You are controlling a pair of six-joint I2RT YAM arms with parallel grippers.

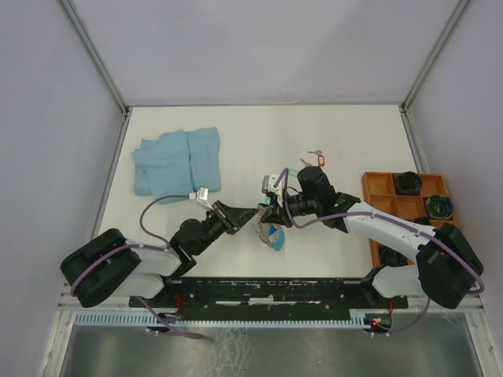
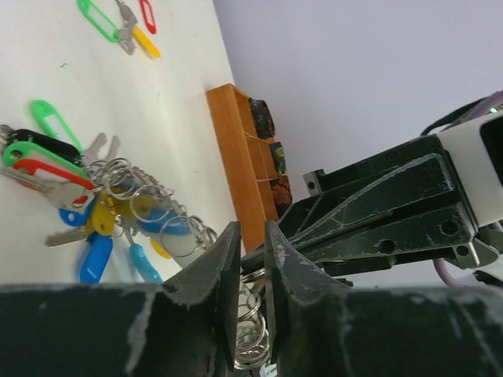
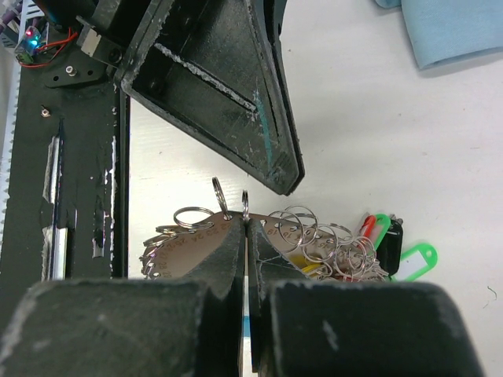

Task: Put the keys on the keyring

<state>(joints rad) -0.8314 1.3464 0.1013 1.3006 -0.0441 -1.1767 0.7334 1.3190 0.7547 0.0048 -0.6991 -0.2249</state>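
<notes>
The keyring (image 1: 272, 234) is a numbered metal plate (image 3: 185, 255) with many split rings; several hold keys with blue, yellow, red, green and black tags (image 2: 94, 224). My right gripper (image 3: 245, 226) is shut on the plate's edge at one upright ring (image 3: 245, 206), held well above the table. My left gripper (image 2: 251, 239) meets it from the left, jaws nearly shut with split rings (image 2: 253, 314) between them. Loose keys with green (image 2: 98, 20), yellow (image 2: 146, 43) and red (image 2: 147, 14) tags lie farther back on the table (image 1: 313, 159). Another green tag (image 2: 55, 122) lies beside the bunch.
A crumpled blue cloth (image 1: 177, 161) lies at the back left. An orange compartment tray (image 1: 379, 191) with dark round parts stands at the right edge, also in the left wrist view (image 2: 236, 157). Grey enclosure walls surround the white table.
</notes>
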